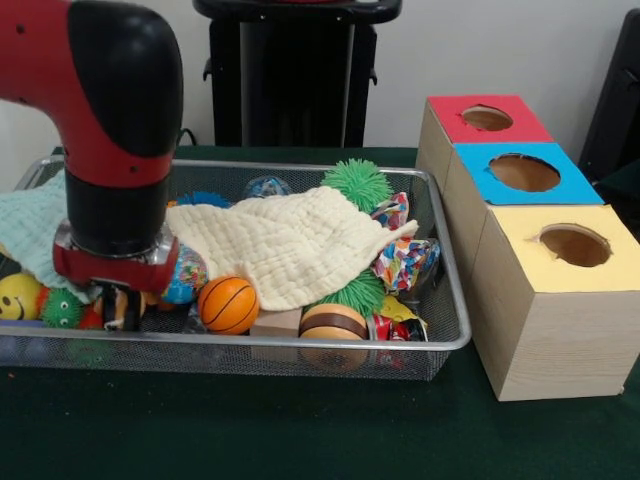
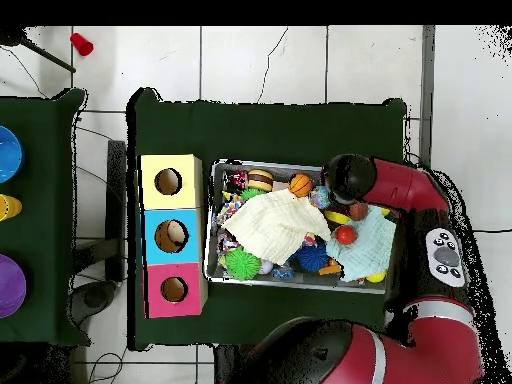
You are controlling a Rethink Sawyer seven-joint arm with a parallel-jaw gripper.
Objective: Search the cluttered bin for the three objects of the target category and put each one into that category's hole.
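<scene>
My end effector (image 1: 118, 300) is down inside the left end of the wire bin (image 1: 440, 335), and my fingers show below the wrist housing, close together, but I cannot tell whether they have hold of anything. In the front view, working from the left: a pale green cloth (image 1: 35, 225) drapes over the bin's left end, with a yellow smiley ball (image 1: 18, 297) and a small green spiky ball (image 1: 62, 308) below it at the front wall. Just under my wrist an orange-brown toy shows between my black fingers, and beside it a blue patterned ball (image 1: 188, 275). Next comes a small basketball (image 1: 228, 304) against the front mesh, then a brown and tan toy hamburger (image 1: 333, 321). A cream cloth (image 1: 290, 245) spreads across the middle of the bin, covering whatever lies under it. A large green spiky ball (image 1: 357, 183) rests at the back wall beyond the cloth, and a second green spiky ball (image 1: 357, 293) pokes out from under its front edge. A multicoloured crinkled wrapper toy (image 1: 404, 262) fills the right end.

To the right of the bin, on the green counter (image 1: 300, 430), stand 3 boxes in a row, each with 1 round hole in its top: the yellow box (image 1: 560, 300) nearest, the blue box (image 1: 522, 175) in the middle, the red box (image 1: 486, 120) farthest back.
</scene>
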